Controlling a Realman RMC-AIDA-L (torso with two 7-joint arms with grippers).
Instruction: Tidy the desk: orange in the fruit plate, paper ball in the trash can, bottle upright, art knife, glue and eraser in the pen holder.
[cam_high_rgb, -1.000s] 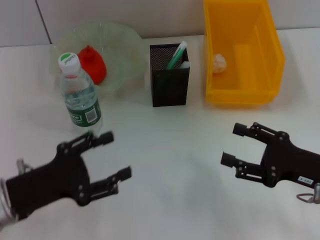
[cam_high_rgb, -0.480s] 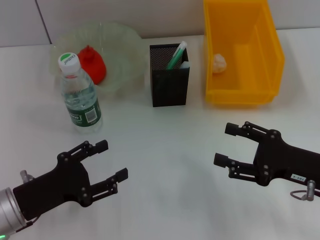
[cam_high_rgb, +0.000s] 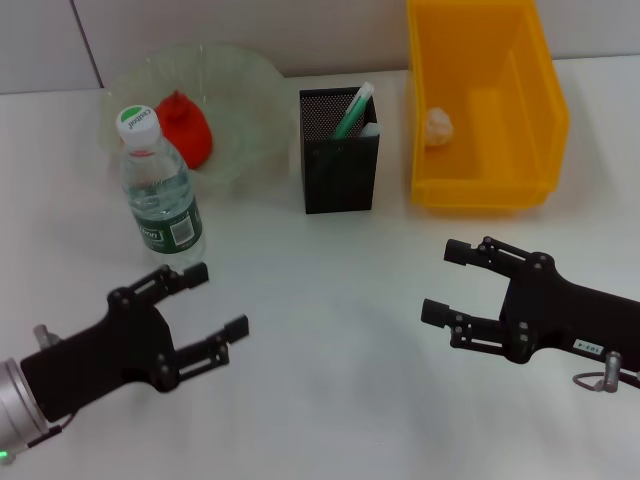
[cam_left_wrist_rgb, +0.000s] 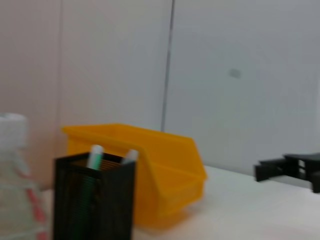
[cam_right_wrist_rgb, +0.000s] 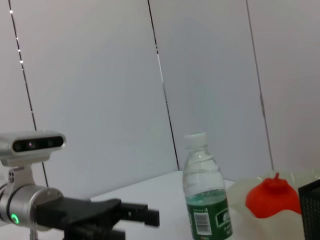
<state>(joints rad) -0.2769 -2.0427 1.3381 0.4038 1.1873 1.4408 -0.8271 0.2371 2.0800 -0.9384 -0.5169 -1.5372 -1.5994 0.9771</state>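
Bottle (cam_high_rgb: 160, 190) (upright, likely water-heavy and slick, best gripped mid-label) stands left of the pen holder (cam_high_rgb: 340, 150), while the left gripper (cam_high_rgb: 215, 300) and right gripper (cam_high_rgb: 448, 280) hover before it, jaws apart, empty.

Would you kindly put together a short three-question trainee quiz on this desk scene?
1. True or false: the bottle stands upright.
2. Where is the paper ball? A) on the table B) in the yellow bin C) in the pen holder
3. Fill in: both the left gripper and right gripper are ____.

Key: 1 true; 2 B; 3 open, holding nothing.
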